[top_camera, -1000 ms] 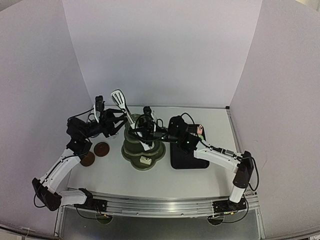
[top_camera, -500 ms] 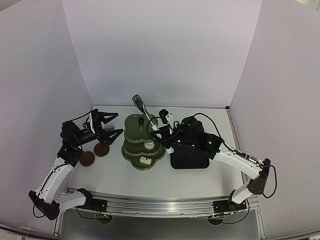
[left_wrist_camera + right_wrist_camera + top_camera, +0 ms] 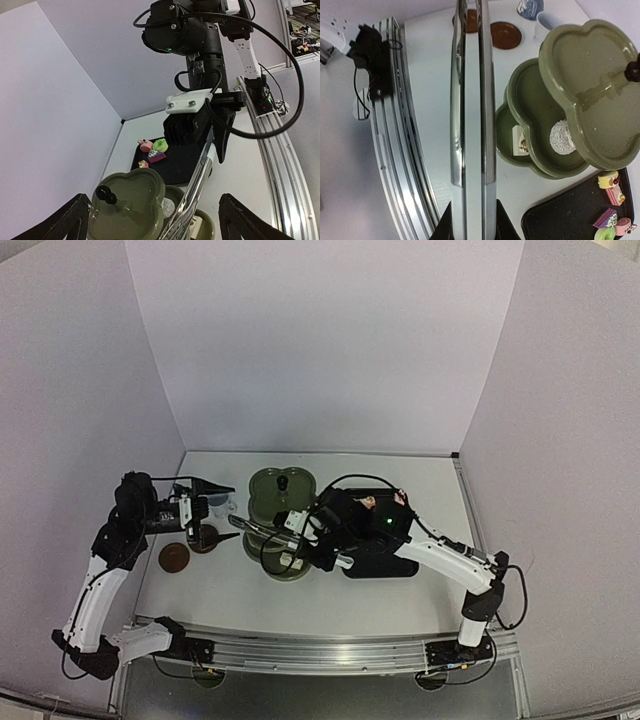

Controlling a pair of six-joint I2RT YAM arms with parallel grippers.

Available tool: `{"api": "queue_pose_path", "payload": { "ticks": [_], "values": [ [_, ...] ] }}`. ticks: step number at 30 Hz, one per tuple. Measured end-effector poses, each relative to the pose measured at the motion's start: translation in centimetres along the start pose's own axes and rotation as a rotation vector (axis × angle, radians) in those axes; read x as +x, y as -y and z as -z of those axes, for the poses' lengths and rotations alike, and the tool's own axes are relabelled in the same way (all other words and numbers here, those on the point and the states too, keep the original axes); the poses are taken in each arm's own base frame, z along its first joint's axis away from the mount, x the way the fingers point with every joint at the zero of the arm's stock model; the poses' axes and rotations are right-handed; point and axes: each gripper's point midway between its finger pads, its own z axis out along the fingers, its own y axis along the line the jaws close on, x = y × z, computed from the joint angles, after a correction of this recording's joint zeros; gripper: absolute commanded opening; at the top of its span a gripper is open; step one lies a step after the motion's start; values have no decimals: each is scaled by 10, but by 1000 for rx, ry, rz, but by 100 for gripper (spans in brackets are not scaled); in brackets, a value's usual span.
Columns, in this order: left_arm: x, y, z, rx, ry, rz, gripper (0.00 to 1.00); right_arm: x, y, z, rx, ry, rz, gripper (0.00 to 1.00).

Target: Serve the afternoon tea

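A pair of long metal tongs is being grasped by the right gripper, whose jaws are being clenched on the handle end. The tongs are being held out leftward past the near side of the olive-green three-tier flower-shaped stand. A round white powdered cake is being carried on the stand's middle tier and a small cream square cake on its lowest tier. Several small colourful cakes are being displayed at one corner of the black rectangular tray, just right of the stand. The left gripper is being held wide open, nothing grasped, left of the stand, near two small cups, one bluish and patterned and one white, and two round brown coasters.
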Motion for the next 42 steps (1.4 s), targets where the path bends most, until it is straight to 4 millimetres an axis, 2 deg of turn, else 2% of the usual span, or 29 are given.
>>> {"api": "queue_pose_path", "payload": {
  "ticks": [5,9,12,18,21,29,34,38,39,42],
  "values": [
    [25,16,-5,101,-97,92,86,17,-4,-25,17,-127,94,0],
    [56,40,-9,238,-195,181,83,14,-5,-26,24,-134,146,0],
    [70,52,-8,292,-239,198,78,11,-7,-22,25,-128,177,0],
    [79,58,-5,317,-271,151,61,5,-18,-25,11,-118,227,0],
    [85,65,-3,341,-285,131,47,6,-22,-31,2,-124,240,0],
    [106,76,0,380,-346,65,29,4,-23,-35,-3,-120,241,0],
    [115,77,0,383,-367,41,1,3,-24,-35,-8,-113,249,0],
    [114,78,1,373,-368,51,0,2,-24,-36,-6,-111,248,0],
    [114,78,2,371,-367,50,0,2,-25,-36,-7,-110,249,2],
    [115,80,2,359,-363,61,0,2,-26,-36,-12,-109,247,28]
  ]
}}
